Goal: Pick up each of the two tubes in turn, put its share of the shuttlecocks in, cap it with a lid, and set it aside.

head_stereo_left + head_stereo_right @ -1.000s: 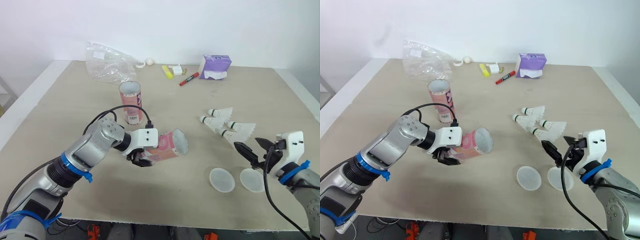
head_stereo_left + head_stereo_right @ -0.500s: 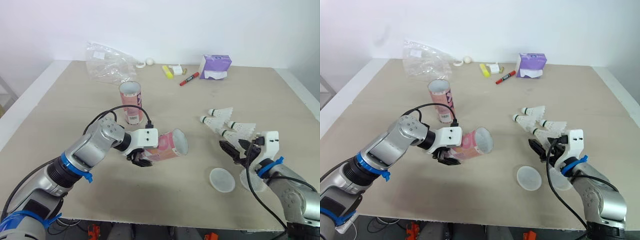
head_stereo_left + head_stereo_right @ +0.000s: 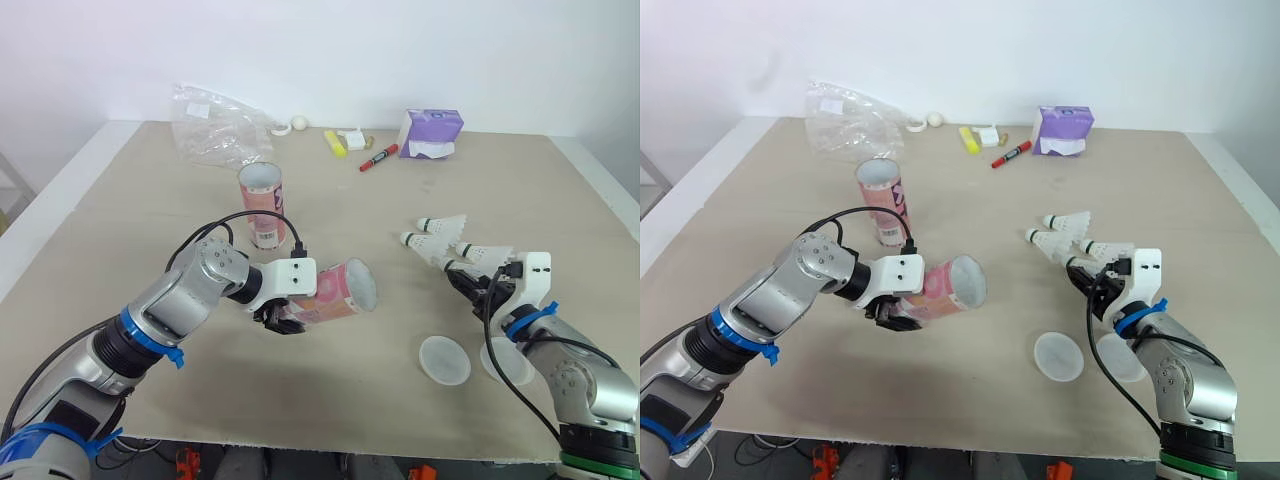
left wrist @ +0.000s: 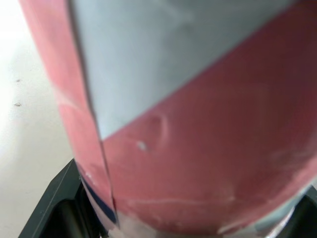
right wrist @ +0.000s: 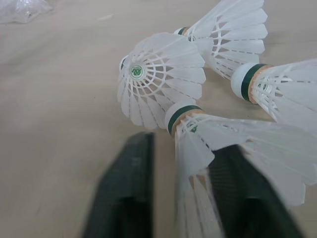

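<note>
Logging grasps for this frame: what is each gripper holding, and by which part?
The left gripper holds the pink tube by its side, at the end away from its open mouth. The right gripper holds nothing: it stands open astride a shuttlecock.

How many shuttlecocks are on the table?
4, clustered near the right gripper: one shuttlecock, a second and a third lie free; the fourth sits between its open fingers.

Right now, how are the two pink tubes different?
The held tube lies sideways in the left gripper; the standing tube is upright on the table, touched by nothing. The held tube's mouth points sideways; the standing tube's faces up. Both are pink and uncapped.
</note>
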Controlling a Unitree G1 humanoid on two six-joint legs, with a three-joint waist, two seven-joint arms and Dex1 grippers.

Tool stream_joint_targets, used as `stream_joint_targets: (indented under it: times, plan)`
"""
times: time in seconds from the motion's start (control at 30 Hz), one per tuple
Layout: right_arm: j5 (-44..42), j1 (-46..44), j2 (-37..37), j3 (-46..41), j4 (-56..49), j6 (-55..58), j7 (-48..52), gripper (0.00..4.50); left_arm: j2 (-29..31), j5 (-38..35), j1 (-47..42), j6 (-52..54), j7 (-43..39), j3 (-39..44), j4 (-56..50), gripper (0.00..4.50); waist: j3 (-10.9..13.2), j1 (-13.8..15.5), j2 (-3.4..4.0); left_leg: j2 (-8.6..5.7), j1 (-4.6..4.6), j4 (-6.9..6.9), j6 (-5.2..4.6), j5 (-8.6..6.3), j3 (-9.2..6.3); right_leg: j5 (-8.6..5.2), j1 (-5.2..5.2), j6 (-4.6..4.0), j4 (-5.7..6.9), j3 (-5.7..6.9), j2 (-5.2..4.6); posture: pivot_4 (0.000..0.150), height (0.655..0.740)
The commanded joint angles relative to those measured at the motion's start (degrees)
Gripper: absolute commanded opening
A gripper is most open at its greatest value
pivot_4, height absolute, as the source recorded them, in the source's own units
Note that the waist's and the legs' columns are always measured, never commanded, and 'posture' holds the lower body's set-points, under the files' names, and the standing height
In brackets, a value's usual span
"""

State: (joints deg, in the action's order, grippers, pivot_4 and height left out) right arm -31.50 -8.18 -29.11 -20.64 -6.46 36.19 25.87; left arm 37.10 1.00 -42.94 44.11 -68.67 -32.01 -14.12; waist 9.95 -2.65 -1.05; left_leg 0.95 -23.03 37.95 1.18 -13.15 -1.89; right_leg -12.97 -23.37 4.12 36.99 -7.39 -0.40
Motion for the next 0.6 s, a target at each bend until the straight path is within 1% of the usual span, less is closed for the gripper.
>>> stream_joint_targets:
  times: [0.03,0.2,0.37,0.47,0.5,0.6]
  plan:
    - [-0.1,0.0,0.0,-0.7,-0.6,-1.1,0.2,0.23,-0.1,0.8,1.0,0.3,1.1,-1.3,1.1,3.21,0.0,0.0,0.0,0.0,0.0,0.0,0.0,0.0,0.0,0.0,0.0,0.0,0.0,0.0,0.0,0.15,0.74]
    - [-0.4,1.3,-0.2,-1.1,-2.9,-0.7,0.1,0.23,-0.4,0.8,0.8,0.1,1.2,-1.4,1.5,3.21,0.0,0.0,0.0,-0.01,0.0,0.0,0.0,0.0,0.0,0.0,0.01,0.0,0.0,0.0,-0.01,0.15,0.74]
    - [-6.9,5.3,-5.4,-5.0,-18.0,4.7,2.4,0.23,-0.5,0.9,0.6,-0.7,1.0,-1.3,2.6,3.21,0.0,0.1,0.2,-0.05,-0.05,0.0,0.0,0.0,-0.05,-0.02,-0.01,0.02,0.0,-0.01,-0.01,0.15,0.74]
    - [-12.0,6.6,-11.1,-8.6,-25.4,6.8,6.2,0.23,-0.5,0.9,0.5,-1.3,0.8,-1.3,3.2,3.21,0.0,0.1,0.17,-0.09,-0.05,0.02,0.0,0.0,-0.05,-0.03,0.01,0.07,0.0,-0.07,-0.03,0.15,0.74]
    - [-12.4,6.8,-13.3,-9.4,-27.2,6.4,7.9,0.23,-0.4,0.9,0.5,-1.5,0.7,-1.2,3.3,3.21,0.0,0.1,0.16,-0.11,-0.06,0.04,-0.04,0.02,-0.06,-0.03,0.02,0.07,0.0,-0.08,-0.03,0.15,0.74]
    - [-10.6,5.9,-22.7,-11.6,-32.1,1.6,16.3,0.23,-0.6,1.1,0.3,-2.2,0.5,-1.5,4.0,3.21,0.0,0.0,0.17,-0.1,-0.04,0.03,-0.06,0.04,-0.04,-0.03,0.02,0.07,0.0,-0.1,-0.02,0.15,0.74]
